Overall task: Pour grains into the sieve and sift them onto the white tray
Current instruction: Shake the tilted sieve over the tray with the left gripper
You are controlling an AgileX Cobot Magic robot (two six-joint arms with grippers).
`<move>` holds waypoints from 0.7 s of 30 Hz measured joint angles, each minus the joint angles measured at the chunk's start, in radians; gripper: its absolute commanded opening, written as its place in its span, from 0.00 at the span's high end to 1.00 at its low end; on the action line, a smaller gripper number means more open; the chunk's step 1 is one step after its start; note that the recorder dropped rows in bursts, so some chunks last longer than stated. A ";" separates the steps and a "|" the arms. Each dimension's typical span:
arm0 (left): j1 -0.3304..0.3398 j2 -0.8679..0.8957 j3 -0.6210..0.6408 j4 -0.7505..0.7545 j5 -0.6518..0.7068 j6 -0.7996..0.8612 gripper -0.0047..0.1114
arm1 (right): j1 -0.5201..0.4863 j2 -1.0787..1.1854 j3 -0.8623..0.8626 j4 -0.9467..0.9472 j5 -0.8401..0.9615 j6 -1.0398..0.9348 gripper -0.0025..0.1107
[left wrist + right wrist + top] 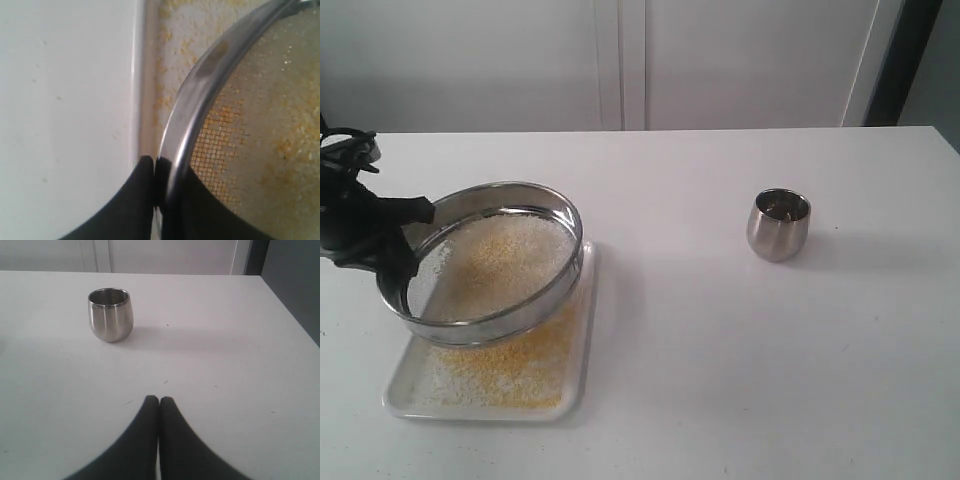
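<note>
The sieve (492,324), a wide steel ring with a mesh bottom, hangs tilted over the white tray (403,396), its right side raised. My left gripper (398,252) is shut on the sieve's left rim; in the left wrist view the rim (200,85) runs between the black fingers of the left gripper (162,167). Pale and yellow grains (500,262) lie on the mesh. Finer yellow grains (525,365) cover the tray under it, also seen in the left wrist view (175,45). My right gripper (159,400) is shut on nothing, high over bare table, outside the exterior view.
A small rounded steel cup (779,224) stands upright on the white table at the right, also in the right wrist view (110,315) ahead of the right gripper. The table's far edge meets a white wall.
</note>
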 measured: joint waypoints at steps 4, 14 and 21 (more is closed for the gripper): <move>-0.024 -0.134 0.172 -0.008 -0.088 0.036 0.96 | 0.000 0.000 0.000 0.000 0.000 0.000 0.98; -0.008 -0.164 0.219 -0.060 -0.107 0.064 0.96 | 0.000 0.000 0.000 0.000 0.000 0.000 0.98; 0.023 -0.015 0.027 -0.068 0.032 0.052 0.96 | 0.000 0.000 0.000 0.000 0.000 0.000 0.98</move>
